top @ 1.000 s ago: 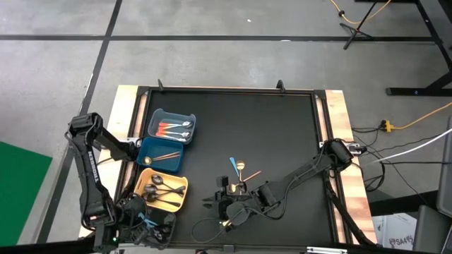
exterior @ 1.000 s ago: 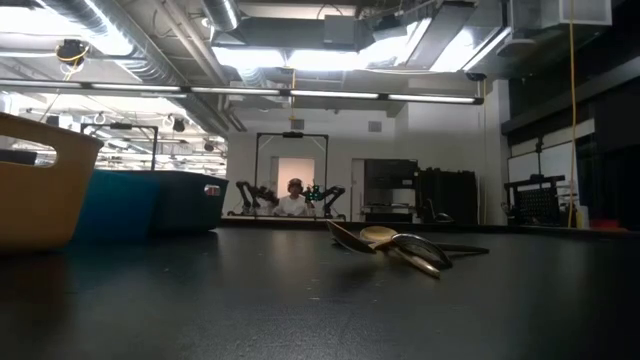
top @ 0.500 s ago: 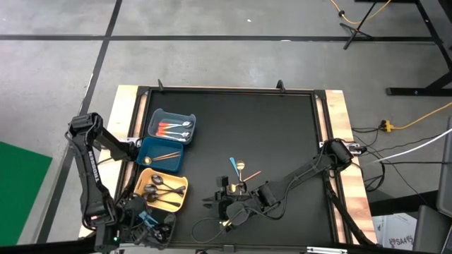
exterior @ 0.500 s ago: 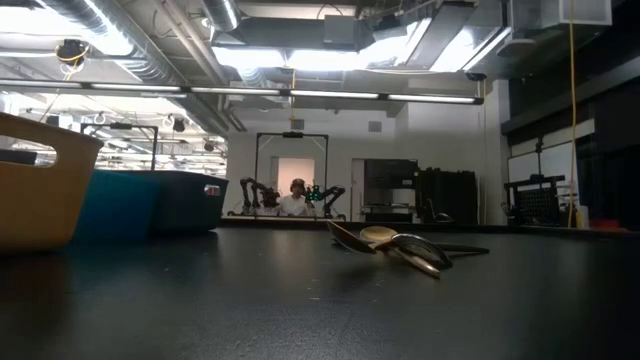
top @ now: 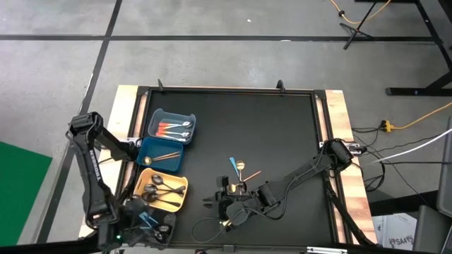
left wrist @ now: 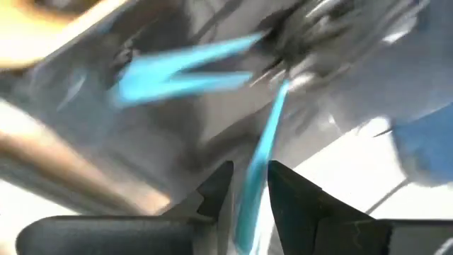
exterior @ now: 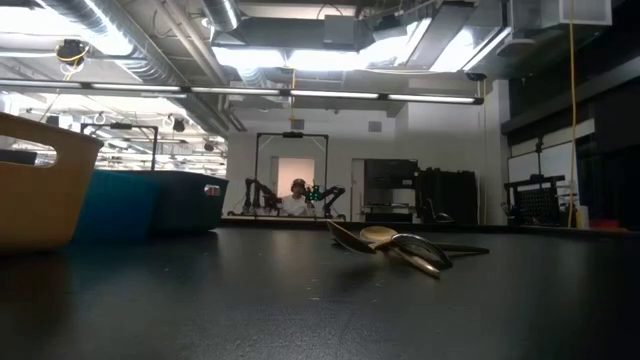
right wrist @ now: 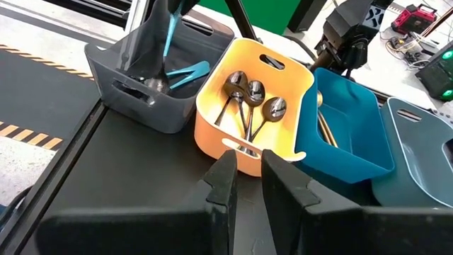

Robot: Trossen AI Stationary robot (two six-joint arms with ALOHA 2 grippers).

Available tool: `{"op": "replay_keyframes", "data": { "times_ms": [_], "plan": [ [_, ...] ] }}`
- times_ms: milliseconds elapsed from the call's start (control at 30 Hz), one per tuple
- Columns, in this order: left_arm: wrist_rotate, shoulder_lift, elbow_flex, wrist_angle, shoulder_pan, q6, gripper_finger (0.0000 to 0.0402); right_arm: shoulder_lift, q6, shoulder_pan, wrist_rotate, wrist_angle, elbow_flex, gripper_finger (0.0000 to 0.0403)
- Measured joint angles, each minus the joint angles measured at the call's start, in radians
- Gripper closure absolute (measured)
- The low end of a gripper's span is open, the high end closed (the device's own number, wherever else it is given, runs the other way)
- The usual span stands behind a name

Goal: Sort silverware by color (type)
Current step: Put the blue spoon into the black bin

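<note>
Silverware, sorted and unsorted. Orange-handled pieces [top: 171,129] lie in the pale blue bin [top: 153,118] at the table's left side. Two gold pieces lie in the dark blue bin [top: 144,148] next to it. Black spoons [right wrist: 249,94] lie in the yellow bin [right wrist: 212,145], heads toward the left wall.

Grey bin [right wrist: 117,71] sits just beside the yellow one, at the table's near left corner. Light blue pieces [right wrist: 188,71] lie on its floor.

My left pincer [left wrist: 249,177] hangs over the grey bin. One more light blue piece [right wrist: 169,32] stands nearly upright under it, and its handle runs up between my two prongs. Clenched on it or released, I cannot tell; the wrist view is smeared.

My right pincer [right wrist: 244,166] is low over the black table [top: 282,127], near the front edge and right of the bins, pointing at them. Prongs parted by a narrow gap, nothing in it.

Loose on the table just beyond the right pincer: a light blue piece [top: 232,165], a gold spoon [top: 241,166] and a copper-toned piece [top: 253,173], close together.
</note>
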Motion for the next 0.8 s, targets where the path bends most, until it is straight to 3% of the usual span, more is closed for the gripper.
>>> {"op": "replay_keyframes", "data": {
  "times_ms": [133,300,533,800],
  "plan": [
    [0.092,0.0,-0.001,-0.008,0.008,0.012,0.0319,0.0,0.0,0.0,0.0,-0.001,0.0,0.0347],
    [0.098,0.001,-0.001,-0.032,0.015,0.024,0.0319,0.0,0.001,0.0,0.013,-0.009,0.0,0.0347],
    [-0.015,0.001,-0.001,-0.034,0.031,0.03,0.0319,0.0,0.066,-0.003,0.051,-0.049,0.0,0.0347],
    [-0.164,0.001,-0.001,-0.028,0.069,0.077,0.0319,0.0,0.206,-0.027,0.067,-0.235,0.0,0.0347]
  ]
}}
